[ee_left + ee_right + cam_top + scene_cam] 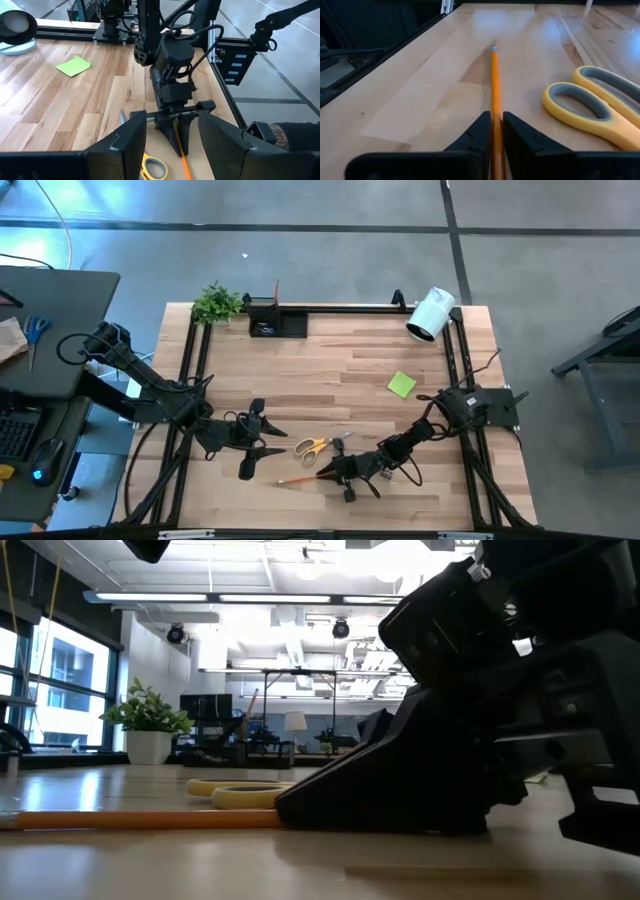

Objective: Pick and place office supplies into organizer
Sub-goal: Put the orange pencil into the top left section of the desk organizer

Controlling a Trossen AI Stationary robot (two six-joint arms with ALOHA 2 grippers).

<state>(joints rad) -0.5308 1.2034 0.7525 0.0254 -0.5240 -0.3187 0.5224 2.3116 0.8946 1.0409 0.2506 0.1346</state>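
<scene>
Orange pencil (494, 95) – slim, clenched in right gripper (494, 134) jaws; left gripper (170, 145) jaws released.

A robotics lab in an open office hall is shown. A wooden table (330, 370) framed by black rails (345, 308) is set on a grey concrete floor (300, 260). At 9 o'clock a desk (45, 330) with a keyboard (15, 432) is seen. Ceiling lights (330, 602), exposed ducts (300, 640) and large windows (70, 680) are visible beyond.
</scene>
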